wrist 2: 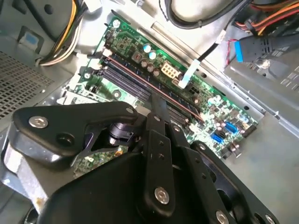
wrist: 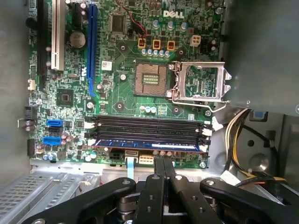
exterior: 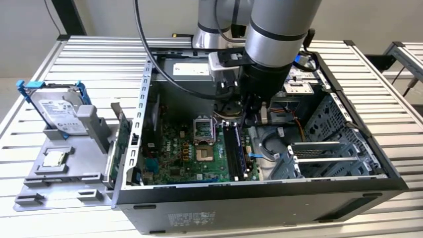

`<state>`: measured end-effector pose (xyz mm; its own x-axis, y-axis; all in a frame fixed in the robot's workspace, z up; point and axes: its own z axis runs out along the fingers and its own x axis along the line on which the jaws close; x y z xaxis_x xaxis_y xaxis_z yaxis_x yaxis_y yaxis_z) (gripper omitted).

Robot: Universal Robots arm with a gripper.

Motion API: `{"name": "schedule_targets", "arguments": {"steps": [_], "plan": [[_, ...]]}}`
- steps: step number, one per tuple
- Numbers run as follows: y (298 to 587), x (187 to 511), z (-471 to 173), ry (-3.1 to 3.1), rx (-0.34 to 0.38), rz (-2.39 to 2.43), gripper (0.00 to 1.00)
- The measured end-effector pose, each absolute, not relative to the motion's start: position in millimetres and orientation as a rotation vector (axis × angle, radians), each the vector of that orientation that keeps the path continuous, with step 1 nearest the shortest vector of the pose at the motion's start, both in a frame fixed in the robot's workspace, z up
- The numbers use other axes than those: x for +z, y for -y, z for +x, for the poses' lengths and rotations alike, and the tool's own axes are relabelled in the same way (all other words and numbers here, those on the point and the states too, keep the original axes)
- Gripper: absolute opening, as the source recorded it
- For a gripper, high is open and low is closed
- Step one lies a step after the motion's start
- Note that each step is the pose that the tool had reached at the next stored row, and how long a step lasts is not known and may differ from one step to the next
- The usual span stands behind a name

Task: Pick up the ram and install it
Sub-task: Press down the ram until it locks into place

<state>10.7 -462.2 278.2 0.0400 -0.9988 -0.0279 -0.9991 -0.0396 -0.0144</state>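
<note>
Inside the open computer case (exterior: pixel 141 99), I have the gripper (wrist: pixel 163 164) lowered over the row of memory slots (wrist: pixel 147 127) beside the empty processor socket (wrist: pixel 150 78). In the first wrist view the ram (wrist: pixel 147 145) lies along the slot nearest the board's edge, a long dark-blue stick. The fingers (wrist: pixel 159 170) are pressed together and hold nothing, their tips just above the stick. I judge the pick and placement done; whether the stick is fully latched I cannot tell. On the grey tray (exterior: pixel 69 171) outside wait the hard drive (exterior: pixel 58 111) and processor chip (exterior: pixel 53 158).
</note>
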Motion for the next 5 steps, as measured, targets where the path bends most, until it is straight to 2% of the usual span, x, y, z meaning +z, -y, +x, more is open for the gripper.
{"name": "schedule_targets", "arguments": {"steps": [5], "plan": [[462.2, 278.6, 10.6, -2.157, 0.014, -2.244, 0.00]]}}
